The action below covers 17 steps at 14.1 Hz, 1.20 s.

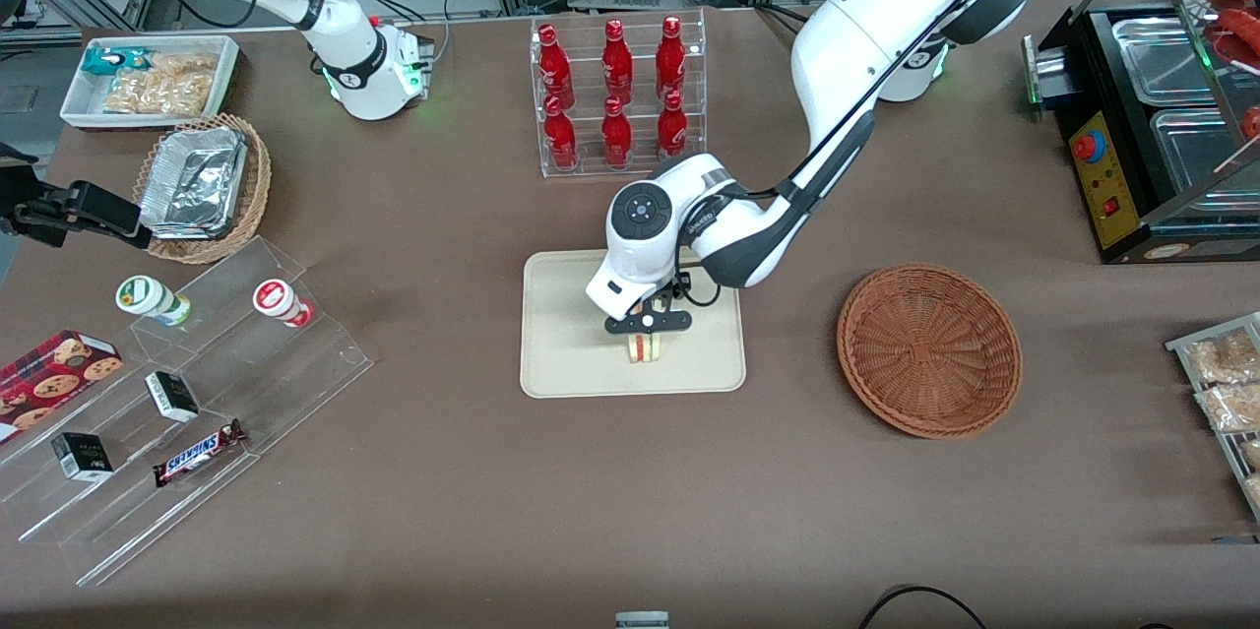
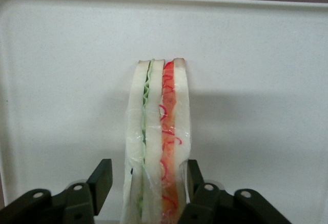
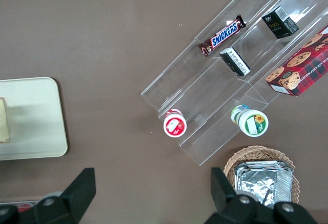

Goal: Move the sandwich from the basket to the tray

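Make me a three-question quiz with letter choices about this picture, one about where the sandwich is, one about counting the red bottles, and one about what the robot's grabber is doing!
1. Where is the sandwich?
A. in the basket
B. on the tray
C. on the bare table

2. How many red bottles stand in the clear rack?
A. four
B. six
C. eight

3. What is the gripper doing?
A. its jaws open around the sandwich
B. it hangs open over the basket
C. it holds a bottle

Answers:
1 B: the sandwich sits within the tray outline, and the basket has nothing in it.
2 B: two rows of three.
3 A: the wrist view shows one jaw at each side of the sandwich.
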Each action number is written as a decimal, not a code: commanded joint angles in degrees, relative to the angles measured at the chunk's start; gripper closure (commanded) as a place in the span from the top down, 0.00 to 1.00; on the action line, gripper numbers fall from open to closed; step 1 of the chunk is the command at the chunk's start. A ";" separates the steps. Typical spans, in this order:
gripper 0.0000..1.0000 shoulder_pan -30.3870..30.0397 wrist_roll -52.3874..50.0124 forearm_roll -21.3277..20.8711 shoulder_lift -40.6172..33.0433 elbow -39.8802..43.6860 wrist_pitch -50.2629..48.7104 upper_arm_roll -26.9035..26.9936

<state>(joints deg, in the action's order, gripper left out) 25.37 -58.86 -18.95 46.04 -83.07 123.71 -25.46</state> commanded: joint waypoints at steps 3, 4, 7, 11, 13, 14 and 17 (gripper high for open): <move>1.00 0.73 -2.22 -1.17 -0.34 5.19 -1.54 1.89; 1.00 0.73 -2.22 -1.17 -0.86 6.16 -1.72 2.77; 1.00 0.38 -1.96 -1.35 -5.33 6.09 -5.13 4.97; 1.00 -6.54 0.83 -0.30 -13.86 3.90 -13.49 5.86; 1.00 -11.28 6.36 2.76 -18.86 -0.14 -14.98 5.86; 1.00 -13.92 11.09 4.96 -21.84 -2.51 -15.34 5.86; 1.00 -20.78 23.49 8.75 -27.48 -4.99 -22.34 6.03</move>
<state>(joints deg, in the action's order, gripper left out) 8.12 -41.67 -12.31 24.22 -83.40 104.98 -19.11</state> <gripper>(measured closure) 0.000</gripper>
